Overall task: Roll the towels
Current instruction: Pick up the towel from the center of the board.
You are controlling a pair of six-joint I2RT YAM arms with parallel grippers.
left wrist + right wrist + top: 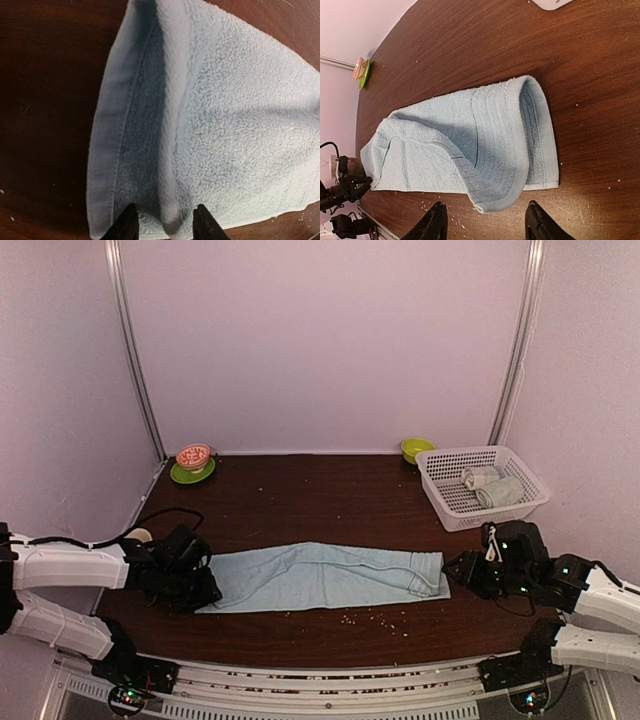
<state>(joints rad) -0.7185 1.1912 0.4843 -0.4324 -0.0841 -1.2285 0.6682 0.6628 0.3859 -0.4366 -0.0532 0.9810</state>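
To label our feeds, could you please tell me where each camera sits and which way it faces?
Top external: above and behind, looking down at the table; both arms show.
Left wrist: left arm, facing the blue towel; left pincer shows.
Right wrist: right arm, facing its other end; right pincer shows.
All share the towel.

A dark wooden counter (330,500) carries a white mesh basket (445,505) at the far right, with a lime-green bowl (416,449) just beside it. At the far left a patterned bowl (193,454) sits on a green plate (180,477). Crumbs (375,617) dot the near edge.
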